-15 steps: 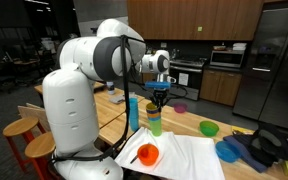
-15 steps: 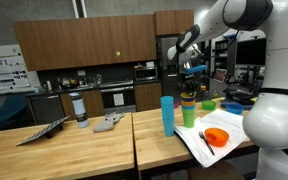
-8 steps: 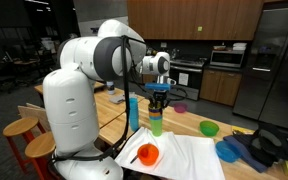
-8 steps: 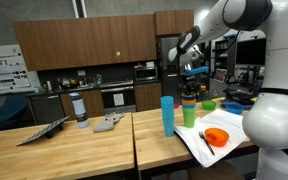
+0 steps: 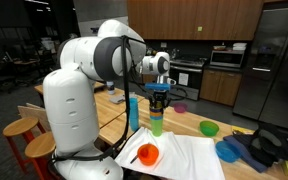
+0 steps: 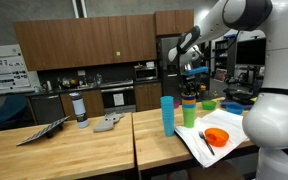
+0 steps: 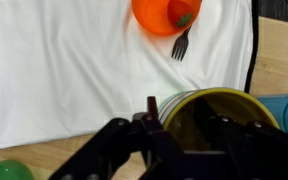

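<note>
**End effector (image 5: 159,98) poised straight over the stack of cups (image 5: 156,123), next to the blue cup (image 6: 167,115).**

The stack of cups stands upright on the worktop (image 6: 84,150) at the edge of the white cloth (image 7: 74,70), just beside the tall blue cup. You hold the end effector directly above it, probably so the fingers can straddle the rim. The top cup (image 7: 227,98) is yellow with a dark hollow, and green shows below it. The fingers are parted; whether they are still opening, you cannot tell. The orange bowl (image 7: 162,14) and fork (image 7: 181,45) lie apart on the cloth.

Blue cup (image 5: 133,112) just beside cup stack (image 5: 156,123)
</note>
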Controlling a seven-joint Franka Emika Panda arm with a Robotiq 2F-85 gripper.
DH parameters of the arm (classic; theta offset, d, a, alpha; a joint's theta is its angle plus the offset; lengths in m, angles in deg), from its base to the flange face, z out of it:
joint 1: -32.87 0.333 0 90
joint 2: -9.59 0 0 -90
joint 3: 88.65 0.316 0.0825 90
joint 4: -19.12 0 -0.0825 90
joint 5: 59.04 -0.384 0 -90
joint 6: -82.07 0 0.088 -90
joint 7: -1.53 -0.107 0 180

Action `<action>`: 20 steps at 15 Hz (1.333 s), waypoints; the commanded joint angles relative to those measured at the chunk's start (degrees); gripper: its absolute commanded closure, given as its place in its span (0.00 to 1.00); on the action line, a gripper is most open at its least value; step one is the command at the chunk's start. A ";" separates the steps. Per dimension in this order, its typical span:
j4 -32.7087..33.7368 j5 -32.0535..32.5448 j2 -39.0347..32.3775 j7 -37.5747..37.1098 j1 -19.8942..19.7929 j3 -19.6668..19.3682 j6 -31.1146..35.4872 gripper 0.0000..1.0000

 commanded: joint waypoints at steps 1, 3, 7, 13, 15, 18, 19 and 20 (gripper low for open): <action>0.24 1.64 0.85 -0.56 0.43 0.07 0.21 0.26; 0.98 3.15 1.29 0.32 0.60 0.23 -0.59 0.13; 2.85 5.54 2.19 2.18 1.14 0.69 -2.11 0.00; 4.59 9.56 5.50 3.81 1.94 1.38 -1.40 0.00; 6.30 12.65 5.63 3.04 2.73 2.22 -2.27 0.00; 6.68 12.04 4.83 3.24 2.77 2.32 -1.71 0.00; 7.01 12.25 4.84 3.17 3.08 2.61 -1.91 0.00; 7.08 12.32 4.83 3.09 3.27 2.81 -1.98 0.00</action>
